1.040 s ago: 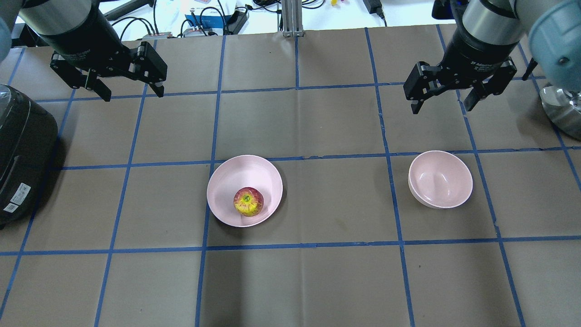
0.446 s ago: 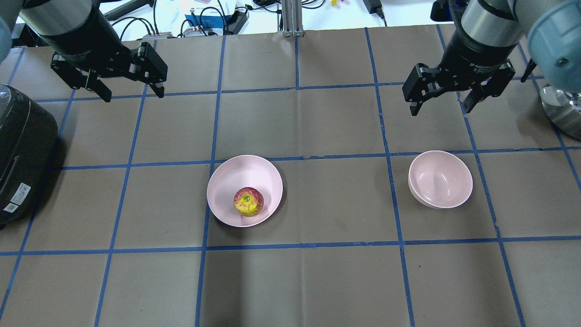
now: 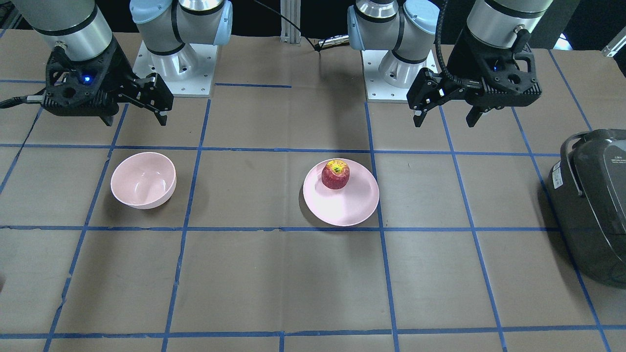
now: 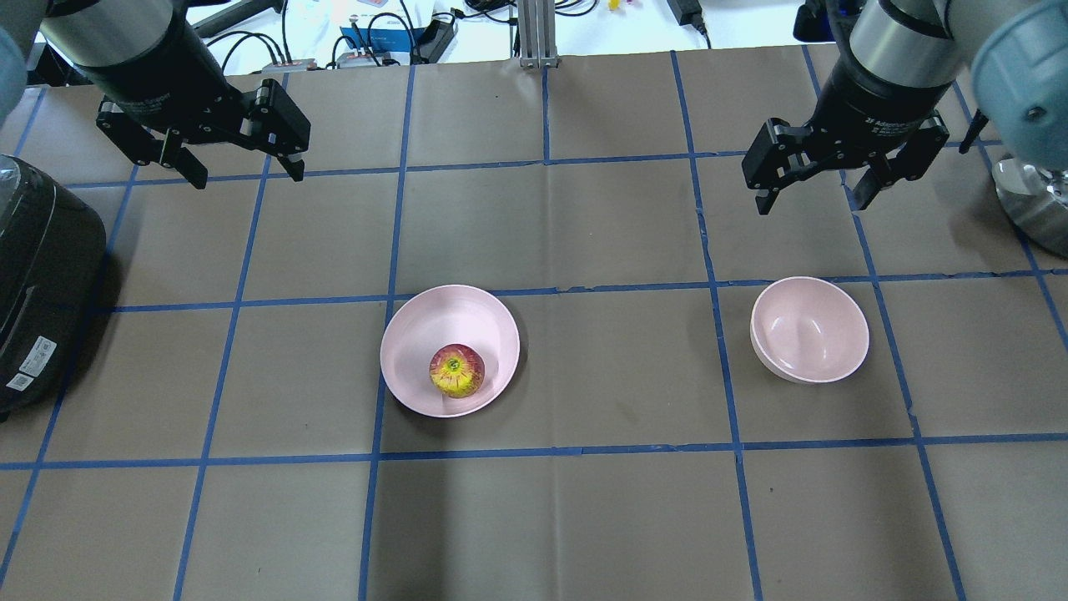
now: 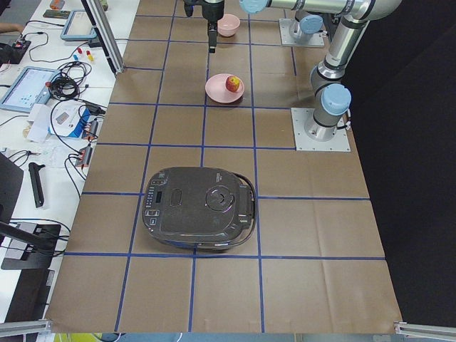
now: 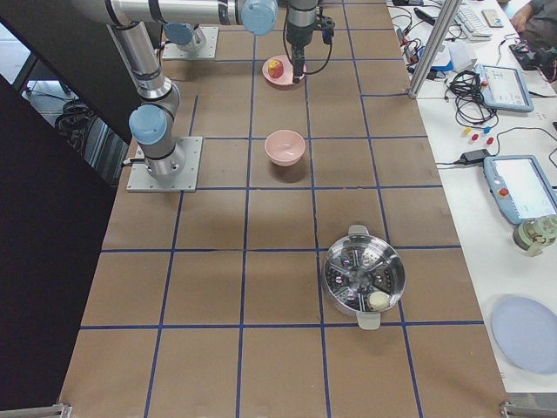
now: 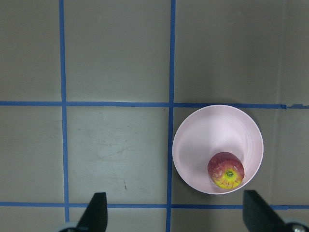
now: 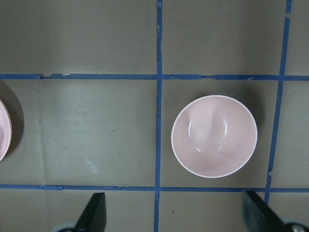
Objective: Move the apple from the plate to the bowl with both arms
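from overhead, the black cooker (image 4: 42,275) is cut off at the left edge. the left end effector (image 4: 248,174) hovers above the surface (image 4: 584,234), fingers wide apart. the apple (image 4: 456,371) sits stem up on the plate (image 4: 442,317), toward the rim nearest the robot. the bowl (image 4: 809,330) stands well apart to the right. the right end effector (image 4: 809,204) hangs on its far side, fingers also spread. a steel pot (image 4: 1030,200) is clipped by the right edge. brown paper gridded with blue tape covers the surface, and a cluttered white bench (image 4: 601,29) lies beyond. i count one apple, one plate, one bowl, two end effectors.
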Robot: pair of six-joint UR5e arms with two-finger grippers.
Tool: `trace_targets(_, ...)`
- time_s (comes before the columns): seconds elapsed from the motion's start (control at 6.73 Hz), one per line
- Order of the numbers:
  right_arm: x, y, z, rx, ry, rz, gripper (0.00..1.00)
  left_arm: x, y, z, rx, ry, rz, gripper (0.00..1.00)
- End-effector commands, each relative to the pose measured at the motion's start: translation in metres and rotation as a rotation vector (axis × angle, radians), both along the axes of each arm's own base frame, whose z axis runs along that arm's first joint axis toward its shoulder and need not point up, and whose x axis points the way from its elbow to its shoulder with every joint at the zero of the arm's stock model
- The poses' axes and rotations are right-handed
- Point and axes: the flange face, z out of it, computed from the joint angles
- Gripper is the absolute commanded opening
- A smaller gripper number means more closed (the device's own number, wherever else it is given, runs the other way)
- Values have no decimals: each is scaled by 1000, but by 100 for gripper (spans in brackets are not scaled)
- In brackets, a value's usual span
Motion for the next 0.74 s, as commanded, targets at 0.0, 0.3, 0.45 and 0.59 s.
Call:
trace_targets(0.0, 0, 0, -1, 2, 0, 0, 100, 0, 0, 1, -3, 0, 1, 100)
trace_targets(0.3, -1, 0, -1, 2, 0, -1, 100, 0, 1, 1, -1, 0, 1, 100)
trace_targets(0.45, -1, 0, -2, 5, 0, -1, 100, 0, 1, 1, -3, 0, 1, 100)
trace_targets(0.59, -1, 0, -4, 8, -2, -3, 100, 0, 1, 2, -4, 0, 1, 100)
